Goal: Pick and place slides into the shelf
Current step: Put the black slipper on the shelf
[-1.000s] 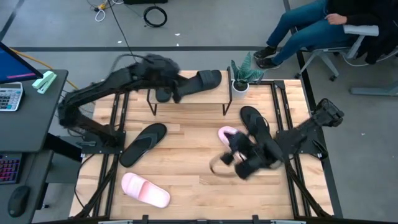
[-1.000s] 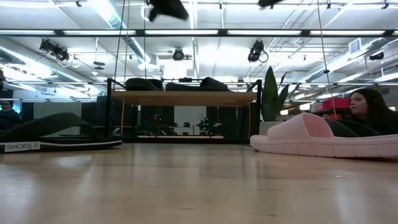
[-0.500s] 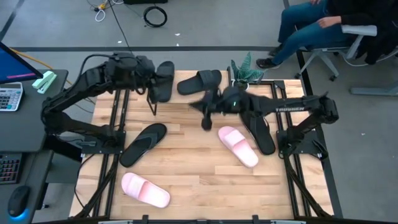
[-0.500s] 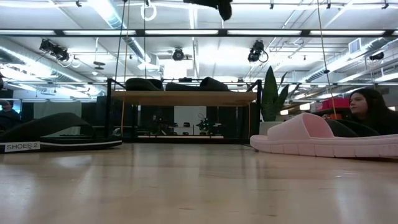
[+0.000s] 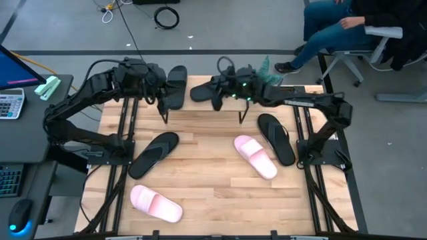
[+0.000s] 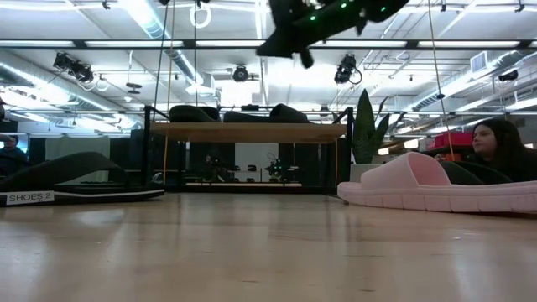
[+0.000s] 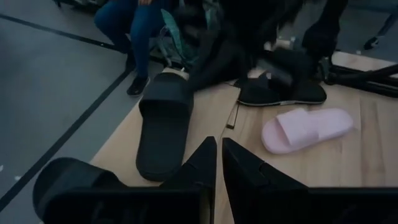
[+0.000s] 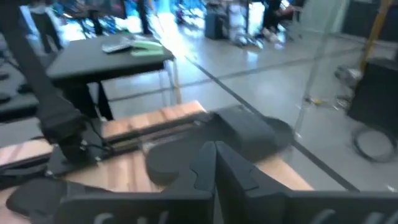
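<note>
Risk, as a judgement: both arms crowd the shelf at the far edge of the tabletop; a sideways nudge from either end effector could sweep a black slide off the plank, and the two arms could collide above it.

Right end effector: over the shelf's middle, just beside the right-hand black slide; fingers nearly together in the right wrist view, nothing held.

Left end effector: at the shelf's left end, touching or just beside the left-hand black slide; fingers narrow, empty.

Remaining slides on the tabletop, well apart from both: pink slide and thong flip-flop toward the right edge; second flip-flop toward the left edge; second pink slide near the near-left corner.
</note>
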You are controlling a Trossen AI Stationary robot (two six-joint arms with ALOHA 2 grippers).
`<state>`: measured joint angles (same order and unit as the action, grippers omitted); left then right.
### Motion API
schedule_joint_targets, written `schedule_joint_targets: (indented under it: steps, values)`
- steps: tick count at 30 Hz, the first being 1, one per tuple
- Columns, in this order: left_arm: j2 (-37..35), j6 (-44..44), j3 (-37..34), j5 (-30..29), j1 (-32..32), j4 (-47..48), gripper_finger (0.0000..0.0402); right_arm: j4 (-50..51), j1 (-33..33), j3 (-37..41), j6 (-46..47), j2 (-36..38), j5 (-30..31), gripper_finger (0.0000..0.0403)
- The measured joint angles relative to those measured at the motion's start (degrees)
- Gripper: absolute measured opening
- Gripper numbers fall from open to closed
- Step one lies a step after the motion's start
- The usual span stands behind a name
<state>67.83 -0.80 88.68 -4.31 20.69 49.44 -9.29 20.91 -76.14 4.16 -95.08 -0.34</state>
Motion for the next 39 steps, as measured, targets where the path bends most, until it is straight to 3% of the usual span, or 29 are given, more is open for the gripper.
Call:
schedule_joint_targets:
  steps: [9, 16, 24, 30, 39]
  values:
    - [0.00, 0.00, 0.00, -0.06, 0.02, -3.41, 0.0018, 2.67, -0.02, -13.85, -1.23, -15.47, 1.56, 0.0012]
    - [0.00, 0.00, 0.00, -0.14, 0.02, -3.18, 0.0027, 9.16, -0.75, -23.62, -10.31, -21.93, 17.27, 0.0005]
    - [0.02, -0.33, 0.00, -0.14, 0.00, -3.09, 0.0021, 16.02, 0.02, -27.19, -8.30, -27.77, 16.81, 0.0002]
    - [0.02, -0.46, -0.02, -0.14, 0.00, -3.05, 0.0014, 16.83, 0.76, -27.50, -5.12, -26.50, 16.56, 0.0002]
    - [0.02, -0.51, -0.02, -0.14, 0.00, -3.07, 0.0024, 28.45, 0.50, -27.32, -2.42, -25.12, 11.87, 0.0001]
